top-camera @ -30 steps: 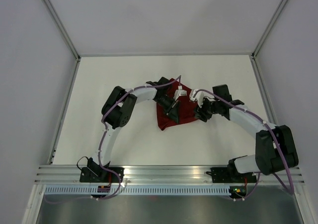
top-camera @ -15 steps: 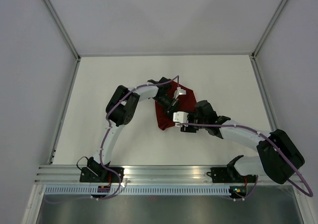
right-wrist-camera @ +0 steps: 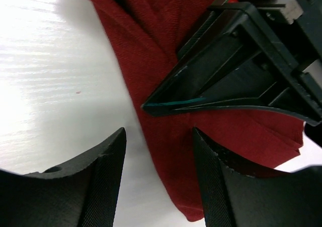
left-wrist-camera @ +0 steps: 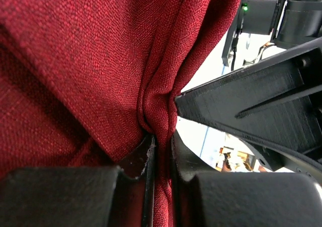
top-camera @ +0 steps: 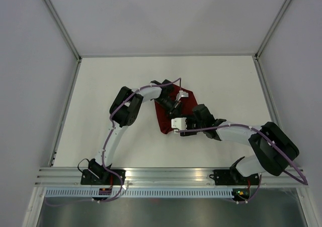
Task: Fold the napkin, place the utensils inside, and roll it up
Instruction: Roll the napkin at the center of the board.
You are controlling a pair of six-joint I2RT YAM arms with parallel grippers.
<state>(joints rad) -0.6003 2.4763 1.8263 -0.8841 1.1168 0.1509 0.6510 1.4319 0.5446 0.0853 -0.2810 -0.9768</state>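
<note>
Pinching a raised fold of the napkin [left-wrist-camera: 90, 61] at the centre of the table [top-camera: 100, 86], the left gripper [left-wrist-camera: 161, 144] stayed clamped; the right gripper [right-wrist-camera: 158, 136], jaws open, had swung from the napkin's three o'clock to six o'clock.

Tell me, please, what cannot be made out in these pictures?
Utensils: seen in no view; perhaps under the napkin, perhaps elsewhere.
Napkin's folds, top view: too small, partly covered by the left hand and right hand.
Napkin's outline, left wrist view: cut off by the frame edges.
Right wrist view: the left hand hides the napkin's upper part.
</note>
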